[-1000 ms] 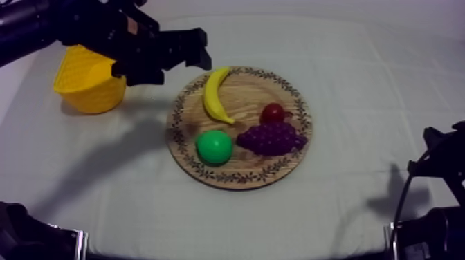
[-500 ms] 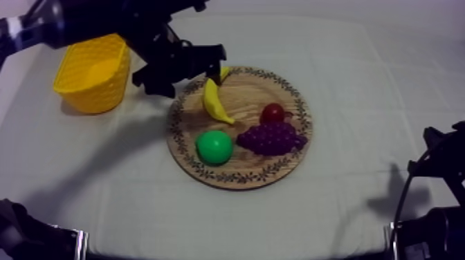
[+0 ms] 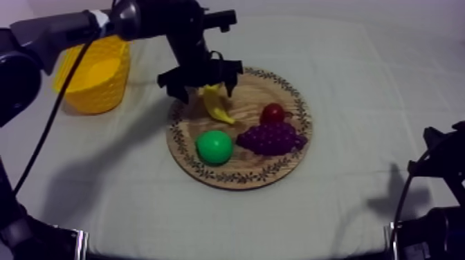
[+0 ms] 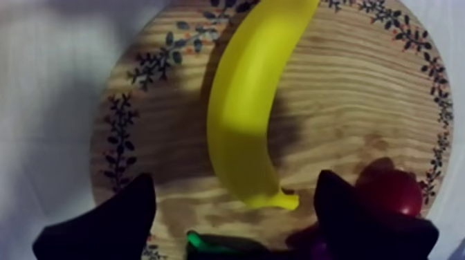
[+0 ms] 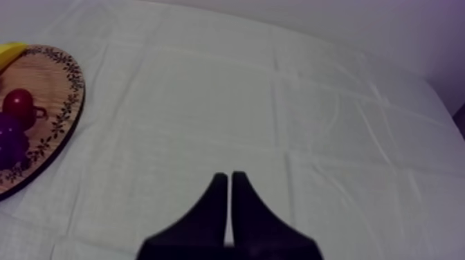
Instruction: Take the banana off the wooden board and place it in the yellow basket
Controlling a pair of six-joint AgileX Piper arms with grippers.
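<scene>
1. Left claw [image 3: 204, 79]: we record it wide open. Its two black fingers [image 4: 111, 221] stand one at each side of the banana and grip nothing. We cannot tell whether the fingertips touch the wood.
2. Banana [image 3: 217, 104]: the task's item lies flat on the wooden board, directly beneath the left claw. Its blunt tip lies between the spread fingers, and the rest of it runs away from the claw toward the board's middle.
3. Wooden board [image 3: 242, 178]: round, with a patterned rim. It lies under the left claw and carries all four fruits.
4. Small red fruit [image 3: 274, 113]: we find it on the board just beside one finger of the left claw, on the side away from the basket.
5. Grapes [image 3: 271, 138]: a purple bunch just beside the small red fruit, farther from the left claw.
6. Pear [image 3: 214, 146]: green, on the board, just past the banana's tip from the left claw.
7. Yellow basket [image 3: 90, 76]: upright on the cloth [image 3: 360, 76], off the board and well apart from the left claw, on the side opposite the small red fruit.
8. Right claw [image 5: 230, 181]: we record it narrow, its fingers pressed together on nothing. It hangs over bare cloth, well apart from the board.
</scene>
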